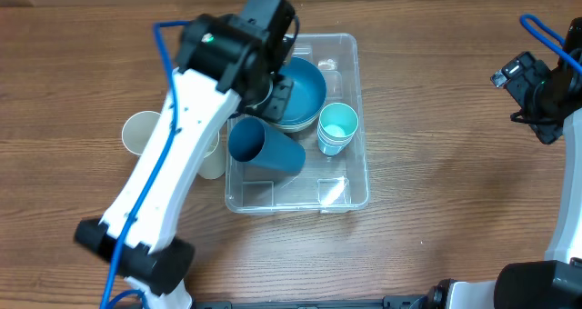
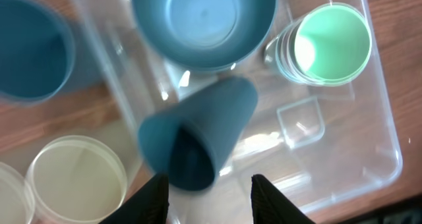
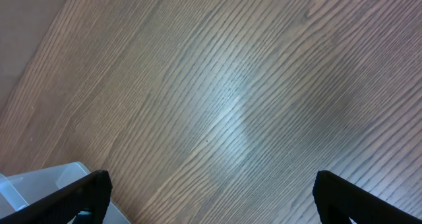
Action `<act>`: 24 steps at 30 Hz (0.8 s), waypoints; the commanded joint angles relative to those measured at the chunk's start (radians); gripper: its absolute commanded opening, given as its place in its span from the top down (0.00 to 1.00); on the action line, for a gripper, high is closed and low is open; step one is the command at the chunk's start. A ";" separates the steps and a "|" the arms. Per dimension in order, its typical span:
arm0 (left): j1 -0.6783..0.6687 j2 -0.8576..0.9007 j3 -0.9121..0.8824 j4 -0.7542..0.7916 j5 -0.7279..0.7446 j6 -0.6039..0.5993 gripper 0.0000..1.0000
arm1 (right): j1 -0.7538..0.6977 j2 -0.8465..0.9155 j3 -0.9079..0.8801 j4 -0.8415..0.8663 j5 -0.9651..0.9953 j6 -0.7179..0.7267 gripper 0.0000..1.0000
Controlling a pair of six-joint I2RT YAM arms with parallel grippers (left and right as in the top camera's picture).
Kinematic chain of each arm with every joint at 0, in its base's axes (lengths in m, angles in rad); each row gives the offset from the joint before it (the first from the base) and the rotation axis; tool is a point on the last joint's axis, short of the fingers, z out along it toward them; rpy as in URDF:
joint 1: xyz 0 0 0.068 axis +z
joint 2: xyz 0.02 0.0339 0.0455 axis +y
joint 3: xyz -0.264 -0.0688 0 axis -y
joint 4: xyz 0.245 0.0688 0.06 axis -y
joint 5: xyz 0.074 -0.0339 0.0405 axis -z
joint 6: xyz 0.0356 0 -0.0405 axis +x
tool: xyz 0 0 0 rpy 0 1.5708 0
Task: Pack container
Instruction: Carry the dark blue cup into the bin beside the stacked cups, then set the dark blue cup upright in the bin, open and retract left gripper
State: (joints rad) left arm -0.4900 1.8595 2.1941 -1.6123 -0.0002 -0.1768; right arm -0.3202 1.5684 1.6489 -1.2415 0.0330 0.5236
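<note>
The clear plastic container (image 1: 362, 168) stands mid-table. In it are a blue bowl (image 1: 307, 91), a stack of mint cups (image 1: 337, 125) and a dark blue cup (image 1: 264, 150) lying on its side. My left gripper (image 1: 278, 93) hovers over the container's back left part, open and empty. In the left wrist view its fingers (image 2: 208, 201) are spread just below the tipped dark blue cup (image 2: 198, 141), with the bowl (image 2: 204, 20), the mint cups (image 2: 330, 43) and the container wall (image 2: 386, 141) beyond. My right gripper (image 1: 536, 91) is open and empty at the far right, over bare table (image 3: 211, 197).
Cream cups (image 1: 141, 132) stand left of the container; two also show in the left wrist view (image 2: 76, 178). Another dark blue vessel (image 2: 30, 53) sits outside the container's left wall. The container's corner (image 3: 39, 181) shows in the right wrist view.
</note>
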 commanded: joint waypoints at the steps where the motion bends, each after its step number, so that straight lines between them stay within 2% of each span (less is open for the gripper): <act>1: 0.014 -0.040 0.019 -0.065 -0.040 0.005 0.59 | -0.001 -0.003 0.006 0.006 0.006 0.005 0.00; 8: 0.011 -0.026 -0.046 -0.061 0.021 0.010 0.60 | -0.001 -0.003 0.006 0.006 0.006 0.005 0.00; 11: 0.003 -0.016 -0.118 0.018 0.030 0.018 0.57 | -0.001 -0.003 0.006 0.006 0.006 0.005 0.00; 18: 0.006 -0.014 -0.296 0.156 0.103 0.060 0.57 | -0.001 -0.003 0.006 0.006 0.006 0.005 0.00; 20: 0.006 -0.014 -0.325 0.171 0.097 0.059 0.60 | -0.001 -0.003 0.006 0.006 0.006 0.005 0.00; 24: 0.010 -0.014 -0.340 0.200 0.095 0.061 0.59 | -0.001 -0.003 0.006 0.006 0.006 0.005 0.00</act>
State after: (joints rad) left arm -0.4828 1.8397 1.8580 -1.4361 0.0685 -0.1455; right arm -0.3202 1.5684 1.6489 -1.2419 0.0326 0.5232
